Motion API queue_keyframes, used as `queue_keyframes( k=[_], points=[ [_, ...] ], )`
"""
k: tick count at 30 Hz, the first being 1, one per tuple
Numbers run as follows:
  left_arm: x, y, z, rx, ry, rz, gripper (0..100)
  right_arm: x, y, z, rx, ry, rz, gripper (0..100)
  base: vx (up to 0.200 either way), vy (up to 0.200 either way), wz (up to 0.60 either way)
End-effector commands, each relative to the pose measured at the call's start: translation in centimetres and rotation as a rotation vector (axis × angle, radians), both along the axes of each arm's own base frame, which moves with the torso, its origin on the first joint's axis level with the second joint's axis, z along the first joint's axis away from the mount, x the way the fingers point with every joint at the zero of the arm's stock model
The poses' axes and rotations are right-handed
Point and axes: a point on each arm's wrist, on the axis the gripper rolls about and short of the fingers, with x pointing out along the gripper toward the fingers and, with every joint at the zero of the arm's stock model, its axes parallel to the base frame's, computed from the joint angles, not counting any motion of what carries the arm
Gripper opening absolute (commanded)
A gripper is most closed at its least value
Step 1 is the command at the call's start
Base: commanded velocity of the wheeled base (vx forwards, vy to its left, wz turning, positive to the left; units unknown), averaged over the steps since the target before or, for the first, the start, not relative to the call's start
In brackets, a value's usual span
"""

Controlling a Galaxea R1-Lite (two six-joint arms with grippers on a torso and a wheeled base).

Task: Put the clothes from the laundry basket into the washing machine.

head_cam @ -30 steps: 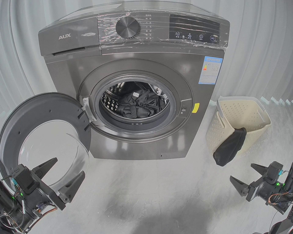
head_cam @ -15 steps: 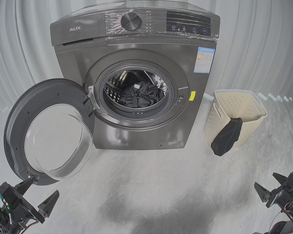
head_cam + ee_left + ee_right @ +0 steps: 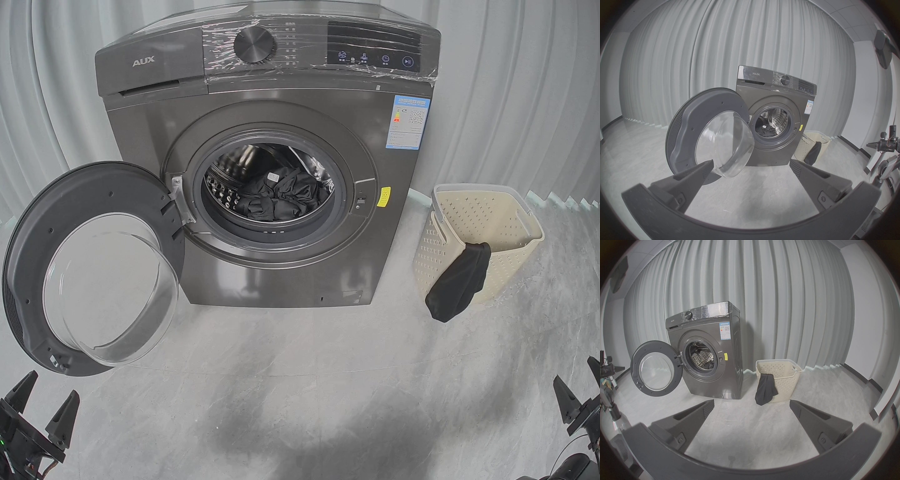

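**One garment on the basket rim, both grippers empty**

In the head view, the washing machine [image 3: 156, 119] stood with its door [image 3: 31, 262] swung wide toward the robot's left, and dark clothes [image 3: 275, 197] lay in the drum. Just beside the machine's right side sat the laundry basket [image 3: 481, 187]. A black garment [image 3: 459, 284] was draped over its near rim and hung down the outer wall. What showed of the basket's inside looked bare. The left gripper [image 3: 52, 384] and right gripper [image 3: 574, 370] sat low at the corners, well apart from everything, both spread and holding nothing.

In the left wrist view, the left gripper [image 3: 751, 162] had its jaws parted and empty. The door [image 3: 684, 125] was nearest, and the laundry basket [image 3: 823, 135] and black garment [image 3: 813, 153] stood farther off, past the washing machine [image 3: 778, 93].

In the right wrist view, the right gripper [image 3: 751, 402], likewise released, faced the laundry basket [image 3: 784, 377] almost squarely, with the black garment [image 3: 765, 390] hanging on its near side.

The step in hand appeared to be fetching that garment, and the right arm looked better placed for it. A good grasp would take the cloth where it bunches at the rim, not by the limp tail, and pinch deep enough that it cannot slip. Lifting straight up first should keep the light basket from being dragged or tipped. At the drum, the garment should go well past the seal so that nothing trails over the lip.
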Motion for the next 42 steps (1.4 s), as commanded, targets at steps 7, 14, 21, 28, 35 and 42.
queue_keyframes(
  k=[7,14,21,28,35,42],
  points=[
    [-2.3,0.5,-2.2,-0.002,-0.023,0.077,100,-3.3,-0.5,-3.0,-0.011,-0.058,-0.044,100,0.000,-0.200,0.00],
    [-3.2,0.3,-2.8,-0.007,-0.067,0.101,100,-3.2,-0.5,-2.9,-0.016,-0.064,-0.066,100,0.000,-0.200,0.00],
    [-4.0,0.0,-3.7,0.034,-0.077,0.087,100,-3.3,-0.7,-2.9,-0.011,-0.066,-0.173,100,0.000,-0.200,0.00],
    [-4.0,0.0,-3.6,0.065,-0.082,0.083,100,-4.0,-0.1,-3.1,-0.037,-0.140,-0.096,100,0.000,-0.200,0.00],
    [-4.0,0.1,-3.6,0.086,-0.081,0.143,100,-4.0,0.0,-3.1,-0.030,-0.142,-0.066,100,0.000,-0.171,0.00],
    [-4.0,0.0,-3.6,0.100,-0.077,0.106,100,-4.0,0.0,-3.1,-0.019,-0.148,-0.080,100,0.000,0.000,0.00]
  ],
)
